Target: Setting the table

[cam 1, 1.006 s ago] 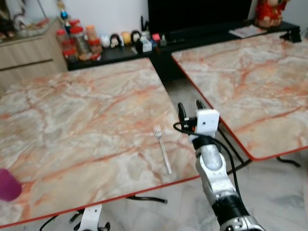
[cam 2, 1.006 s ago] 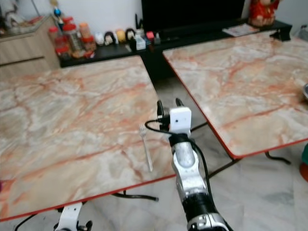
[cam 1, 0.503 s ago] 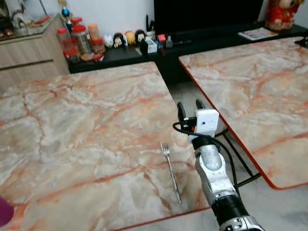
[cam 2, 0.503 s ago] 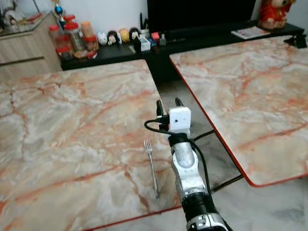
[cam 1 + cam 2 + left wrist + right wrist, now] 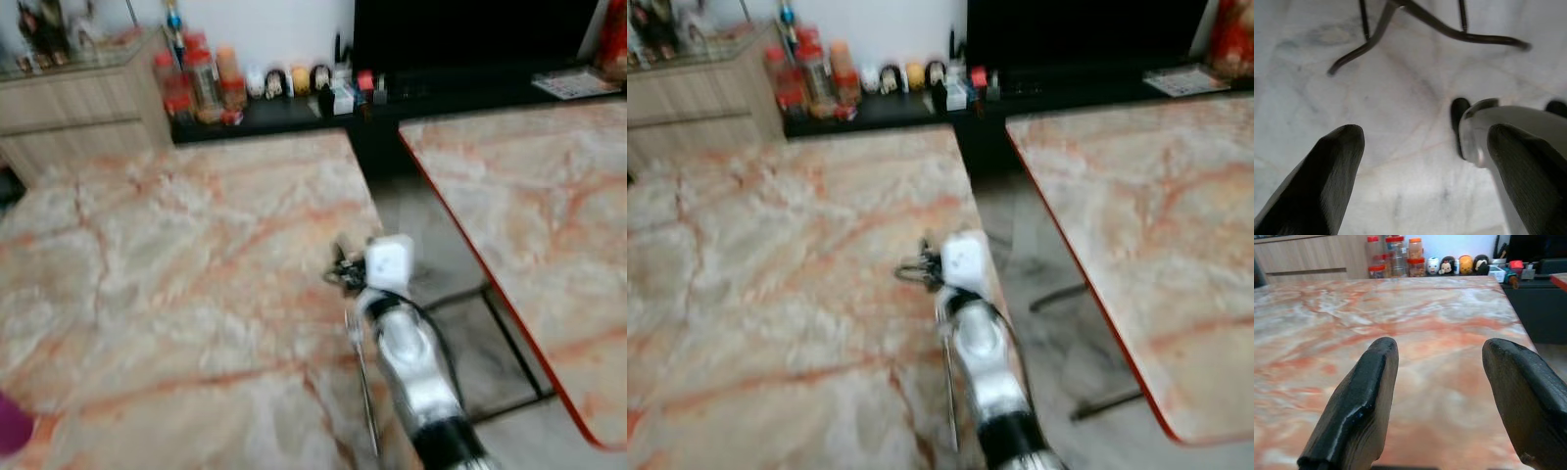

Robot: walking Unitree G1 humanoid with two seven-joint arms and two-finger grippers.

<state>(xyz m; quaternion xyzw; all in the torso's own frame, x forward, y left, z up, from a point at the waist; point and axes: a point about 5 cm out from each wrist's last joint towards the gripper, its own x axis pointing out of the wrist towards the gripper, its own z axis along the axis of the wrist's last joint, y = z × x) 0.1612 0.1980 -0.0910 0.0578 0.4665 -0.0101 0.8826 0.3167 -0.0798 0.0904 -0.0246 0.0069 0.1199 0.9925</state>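
A silver fork [image 5: 363, 392] lies on the near marble table [image 5: 176, 264], close to its right edge, with the tines pointing away from me. My right gripper [image 5: 338, 264] hovers over the table just beyond the tines, and its arm hides part of the fork. In the right wrist view the right gripper [image 5: 1440, 352] is open with only marble between its fingers [image 5: 1364, 396]. My left gripper [image 5: 1425, 142] hangs low over the floor, open and holding nothing. The head views are blurred.
A second marble table [image 5: 529, 196] stands to the right across a narrow gap of floor. Jars and small figurines [image 5: 211, 83] line a dark shelf behind the tables. A purple object [image 5: 12, 428] shows at the lower left. Metal table legs [image 5: 1415, 24] cross the floor.
The camera has shifted, so the scene sits differently in the picture. My right gripper has moved left from beside the table's edge to over the tabletop past the fork's tines. The fork lies as before.
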